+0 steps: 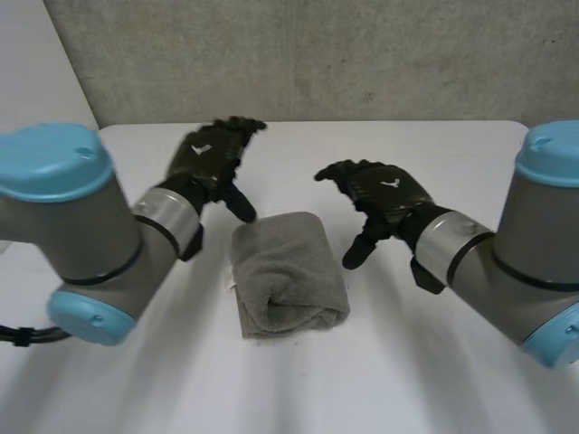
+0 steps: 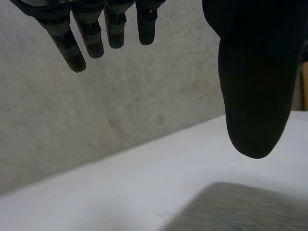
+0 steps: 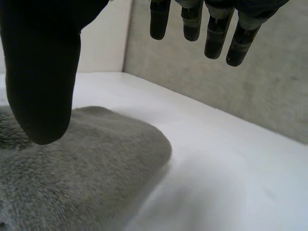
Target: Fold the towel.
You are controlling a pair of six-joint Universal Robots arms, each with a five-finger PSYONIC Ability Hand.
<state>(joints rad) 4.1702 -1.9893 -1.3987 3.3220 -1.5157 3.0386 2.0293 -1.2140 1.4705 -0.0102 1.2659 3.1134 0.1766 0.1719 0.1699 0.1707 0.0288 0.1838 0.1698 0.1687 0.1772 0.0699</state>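
Note:
A grey towel (image 1: 286, 273) lies folded into a thick pad in the middle of the white table (image 1: 380, 371). My left hand (image 1: 210, 155) hovers just off the pad's far left corner, fingers straight and thumb pointing down, holding nothing. My right hand (image 1: 378, 194) hovers off the far right corner, fingers spread, thumb down, also empty. In the left wrist view the fingers (image 2: 77, 41) hang straight above the table, with a towel (image 2: 240, 209) edge below the thumb. In the right wrist view the towel (image 3: 82, 168) lies under the thumb, and the fingers (image 3: 216, 33) are straight above bare table.
A grey wall (image 1: 317, 54) runs along the table's far edge. My two arms (image 1: 81, 235) flank the towel at the front left and right.

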